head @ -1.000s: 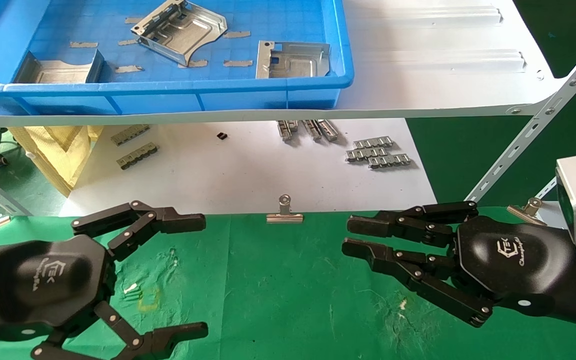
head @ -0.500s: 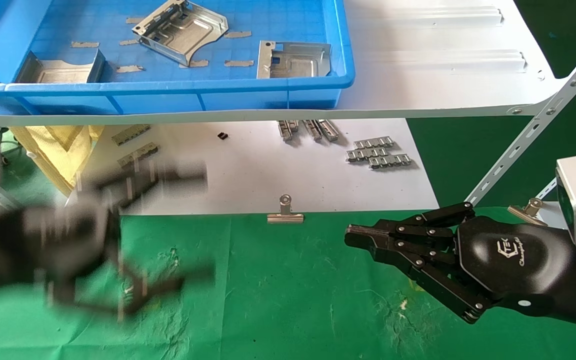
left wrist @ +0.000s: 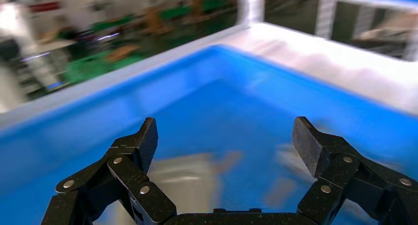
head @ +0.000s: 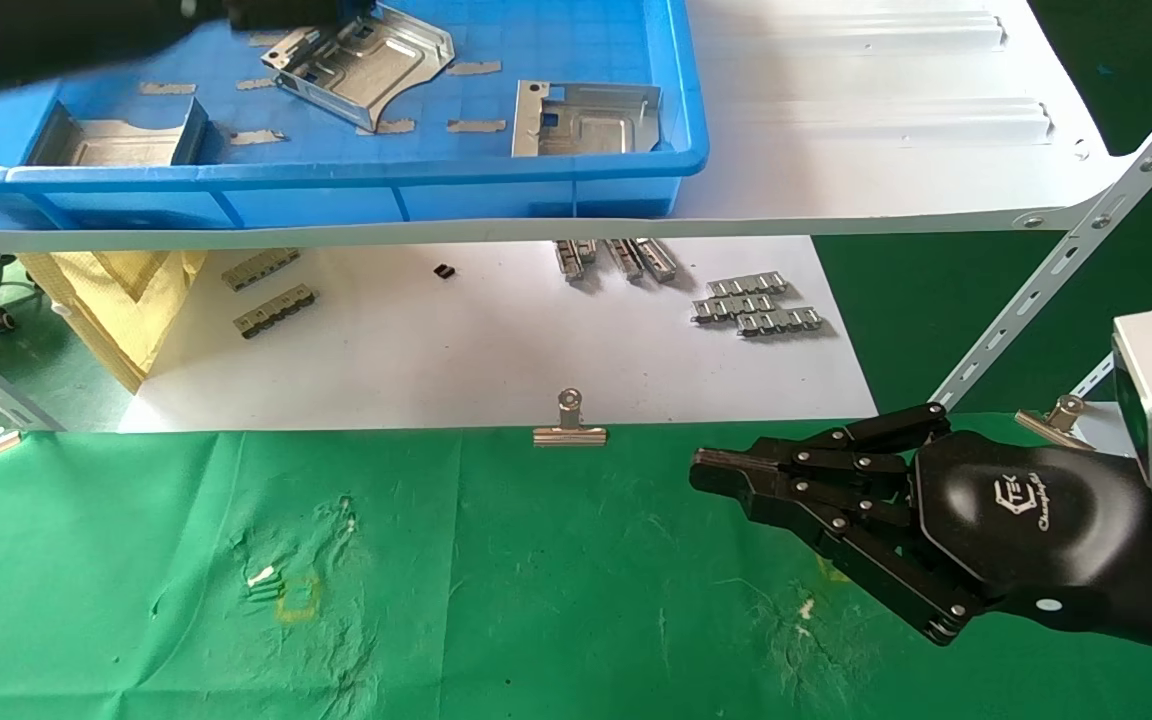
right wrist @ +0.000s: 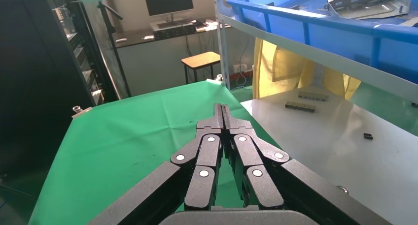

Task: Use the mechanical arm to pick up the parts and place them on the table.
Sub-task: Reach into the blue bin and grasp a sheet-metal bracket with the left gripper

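Over blue plastic tray (head: 536, 170), my left gripper (left wrist: 224, 144) hangs spread wide, empty; reach step. Next: descend onto tilted silvery stamped plate (head: 366, 62) (blurred view). Right gripper (head: 706, 470) idle above green cloth table (head: 536, 600), fingers pressed together.

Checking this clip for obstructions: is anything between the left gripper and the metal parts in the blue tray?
Nothing visible. The left gripper hangs open over the blue tray, with only bare tray floor and a blurred part beyond its fingers.
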Motion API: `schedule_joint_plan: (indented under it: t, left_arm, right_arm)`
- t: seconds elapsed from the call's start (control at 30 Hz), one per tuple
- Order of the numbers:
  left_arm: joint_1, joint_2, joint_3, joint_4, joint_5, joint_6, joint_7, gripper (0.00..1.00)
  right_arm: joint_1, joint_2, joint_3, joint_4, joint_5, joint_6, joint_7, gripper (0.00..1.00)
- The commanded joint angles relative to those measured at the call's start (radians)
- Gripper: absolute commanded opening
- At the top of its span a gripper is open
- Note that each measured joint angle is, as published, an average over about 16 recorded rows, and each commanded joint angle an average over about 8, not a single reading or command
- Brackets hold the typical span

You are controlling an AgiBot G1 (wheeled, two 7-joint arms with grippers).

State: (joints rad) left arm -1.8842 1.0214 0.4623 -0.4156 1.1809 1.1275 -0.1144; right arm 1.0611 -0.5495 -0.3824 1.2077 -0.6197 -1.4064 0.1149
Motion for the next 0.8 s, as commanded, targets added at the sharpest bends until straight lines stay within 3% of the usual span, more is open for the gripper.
schedule_joint_plan:
  t: [0.03,0.27,0.3,0.8]
  left_arm:
    - [-0.066,0.043,0.021,0.094,0.055,-0.076,0.022,0.94]
    - [-0.161,0.108,0.083,0.277,0.157,-0.154,0.035,0.07]
    - [-0.168,0.112,0.088,0.291,0.164,-0.154,0.035,0.00]
    - [-0.204,0.111,0.111,0.379,0.196,-0.108,0.070,0.00]
  right_arm:
    - [0.000,0.000,0.000,0.000,0.000,0.000,0.000,0.00]
    - [0.000,0.000,0.000,0.000,0.000,0.000,0.000,0.00]
    - [0.000,0.000,0.000,0.000,0.000,0.000,0.000,0.00]
    - [0.000,0.000,0.000,0.000,0.000,0.000,0.000,0.00]
